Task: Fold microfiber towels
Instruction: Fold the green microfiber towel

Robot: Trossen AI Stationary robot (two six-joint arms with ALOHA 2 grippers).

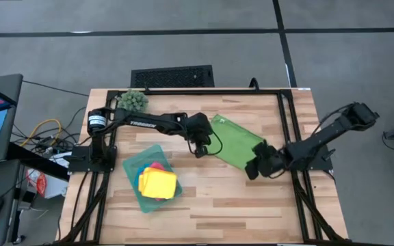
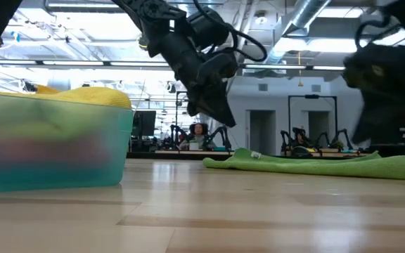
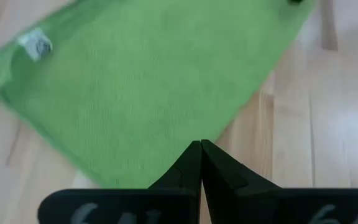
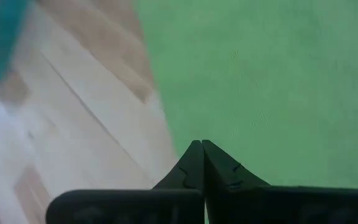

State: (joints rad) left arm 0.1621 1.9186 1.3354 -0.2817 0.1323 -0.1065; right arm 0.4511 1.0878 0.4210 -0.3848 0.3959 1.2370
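A green microfiber towel (image 1: 234, 140) lies folded and flat on the wooden table right of centre, showing a small white tag (image 3: 36, 45). My left gripper (image 1: 200, 152) hangs shut above the towel's left edge, clear of the table in the low view (image 2: 225, 121). My right gripper (image 1: 252, 172) is shut over the towel's near right corner (image 4: 278, 81). A yellow towel (image 1: 158, 183) lies on top of a pink one (image 1: 157, 166) in the teal tray (image 1: 134, 169) at the near left.
A small spiky green plant (image 1: 133, 101) stands at the table's far left corner. Black frame rails (image 1: 282, 116) run along the table's far, left and right sides. Bare wood (image 1: 217, 205) stretches along the near edge, right of the tray.
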